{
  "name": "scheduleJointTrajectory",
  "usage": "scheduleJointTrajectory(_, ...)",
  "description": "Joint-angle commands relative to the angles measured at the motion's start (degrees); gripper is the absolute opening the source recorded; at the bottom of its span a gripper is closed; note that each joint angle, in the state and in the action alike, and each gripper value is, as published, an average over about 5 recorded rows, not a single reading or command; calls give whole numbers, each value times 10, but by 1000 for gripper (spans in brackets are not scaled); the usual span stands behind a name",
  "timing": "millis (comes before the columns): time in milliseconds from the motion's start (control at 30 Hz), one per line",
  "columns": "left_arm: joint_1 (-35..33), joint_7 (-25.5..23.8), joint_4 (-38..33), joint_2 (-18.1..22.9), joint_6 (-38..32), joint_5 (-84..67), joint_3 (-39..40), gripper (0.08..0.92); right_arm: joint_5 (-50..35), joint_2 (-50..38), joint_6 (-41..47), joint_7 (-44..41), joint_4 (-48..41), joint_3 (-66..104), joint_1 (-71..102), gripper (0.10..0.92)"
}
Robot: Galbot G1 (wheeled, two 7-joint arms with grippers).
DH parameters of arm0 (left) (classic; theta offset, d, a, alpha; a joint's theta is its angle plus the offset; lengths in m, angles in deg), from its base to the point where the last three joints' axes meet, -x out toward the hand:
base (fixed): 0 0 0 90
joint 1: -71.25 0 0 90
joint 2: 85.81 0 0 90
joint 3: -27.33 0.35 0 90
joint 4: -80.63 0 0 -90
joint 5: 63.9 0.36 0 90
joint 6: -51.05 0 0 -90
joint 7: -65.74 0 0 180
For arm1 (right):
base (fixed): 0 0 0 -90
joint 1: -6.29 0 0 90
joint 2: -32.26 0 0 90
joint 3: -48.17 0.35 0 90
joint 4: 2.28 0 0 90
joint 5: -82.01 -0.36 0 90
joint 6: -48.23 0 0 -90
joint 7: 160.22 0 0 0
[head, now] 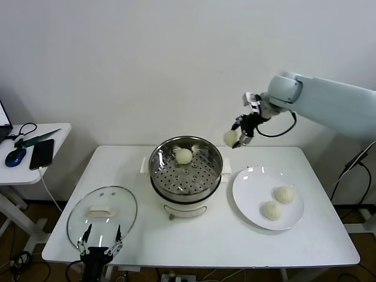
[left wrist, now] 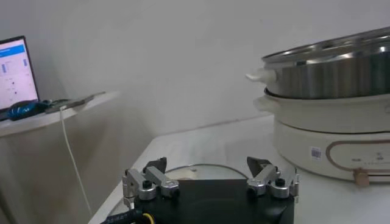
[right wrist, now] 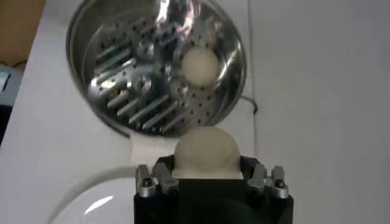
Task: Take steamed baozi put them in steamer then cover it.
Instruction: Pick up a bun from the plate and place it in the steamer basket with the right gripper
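Observation:
The steel steamer (head: 160, 171) stands on its white pot base at the table's middle, with one baozi (head: 184, 155) inside near the back; both show in the right wrist view (right wrist: 103, 91), (right wrist: 200, 65). My right gripper (head: 238, 137) is shut on a baozi (head: 230, 138) and holds it in the air just right of the steamer's rim; it shows between the jaws (right wrist: 204, 153). Two baozi (head: 285, 194), (head: 271, 210) lie on the white plate (head: 249, 191). The glass cover (head: 79, 220) lies flat at the front left. My left gripper (head: 101, 241) is open, low at the front edge by the cover (left wrist: 201, 173).
A side table (head: 56, 132) at the far left holds a phone (head: 42, 153), a mouse (head: 15, 157) and cables. A laptop screen (left wrist: 15, 70) shows in the left wrist view. The steamer's side (left wrist: 329, 79) stands to the right of the left gripper.

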Motion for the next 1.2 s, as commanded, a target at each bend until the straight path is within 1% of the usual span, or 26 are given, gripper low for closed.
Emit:
scheduleJointTrajectory(33,-18,2,-12,0,-4,3,4,823,-56,124,28,39,-2,-8,-10,699)
scheduleJointTrajectory(233,-28,5,-6,2,-12,4,7,823,-53,198,34,49,-50,-10,34,698)
scheduleJointTrajectory(500,-19,5,-6,4,-6,9,2,823,-43,254,37,57,-88,-24,91,703)
scheduleJointTrajectory(867,-7,4,-1,5,-2,12,0,823,-22,274,31,53,-126,-30,138,704)
scheduleJointTrajectory(1200,-4,4,1,5,0,13,-2,823,-10,260,25,43,-128,-38,139,704)
